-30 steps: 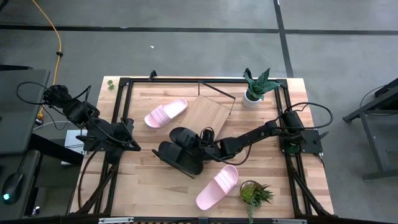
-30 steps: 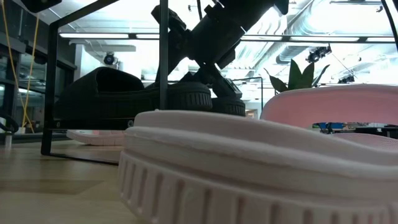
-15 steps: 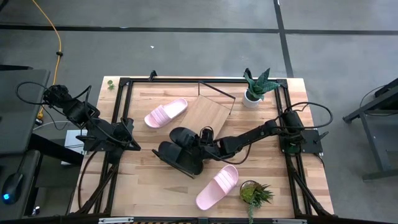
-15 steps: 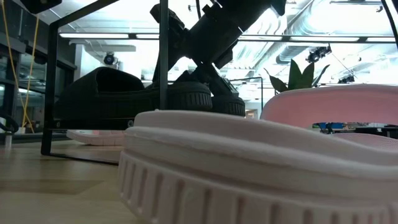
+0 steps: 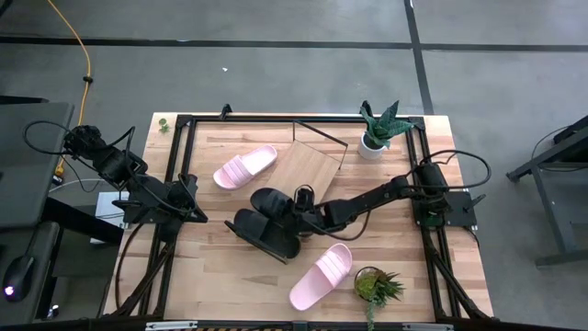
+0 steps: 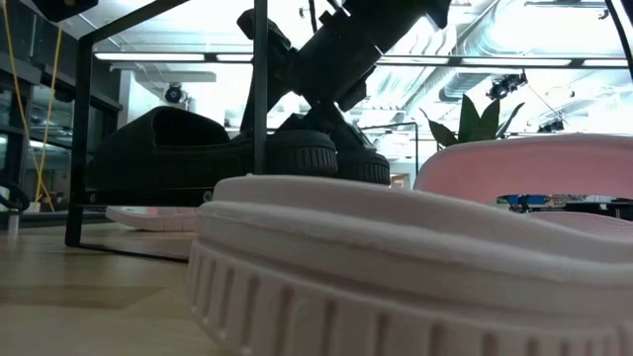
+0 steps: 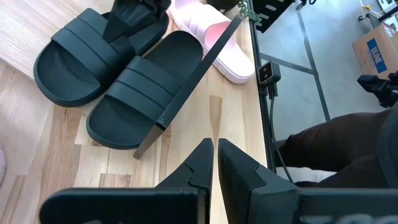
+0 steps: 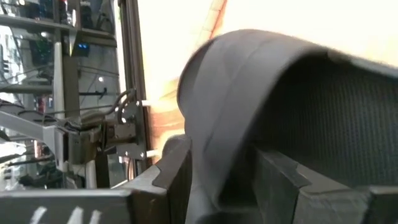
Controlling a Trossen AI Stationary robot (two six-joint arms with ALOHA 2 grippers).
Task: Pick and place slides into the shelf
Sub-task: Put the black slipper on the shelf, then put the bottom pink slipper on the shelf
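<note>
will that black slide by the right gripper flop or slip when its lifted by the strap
The black slide looks like thick moulded foam, so probably light and fairly stiff. The right gripper straddles its strap, so it may hang tilted. The matte surface should resist slipping.

Four cameras cover one wooden table [image 5: 220, 267]. One looks straight down on it. One sits at tabletop level, nearly touching a pink slide [image 6: 396, 267]. The left wrist camera looks across at the two black slides [image 7: 118, 74], also seen from overhead. The right wrist camera, very close, apparently faces a black strap [image 8: 249, 93].
</note>
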